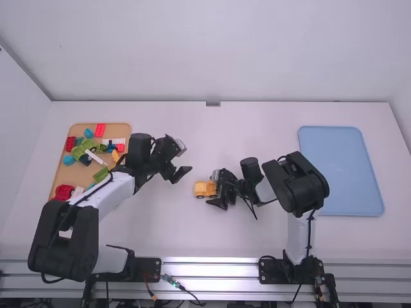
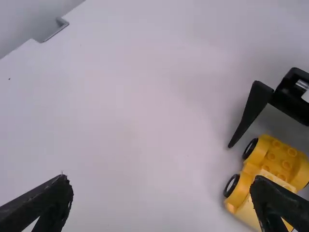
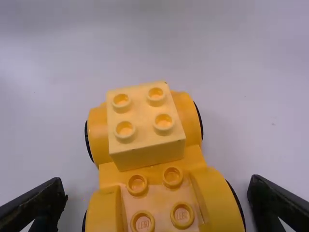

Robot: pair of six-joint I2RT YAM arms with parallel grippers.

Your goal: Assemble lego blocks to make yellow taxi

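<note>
One yellow car base [image 1: 205, 193], one pale yellow block [image 3: 146, 123] atop, sits on the counter [image 1: 257, 128] between the right gripper's [image 1: 212, 188] two spread, empty fingers; at its ten o'clock, the left gripper's [image 1: 182, 174] two fingers gape empty.

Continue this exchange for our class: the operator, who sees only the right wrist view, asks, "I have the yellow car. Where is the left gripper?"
Observer: In the high view, the left gripper is to the left of the yellow car, a little farther from the camera.
Operator: I see a pale yellow block on the car. Where are the other blocks?
Observer: The loose blocks, among them a red one, lie on a brown tray at the table's left side.
Operator: What is on my right side of the table?
Observer: A blue tray, partly behind the right arm in the high view.
</note>
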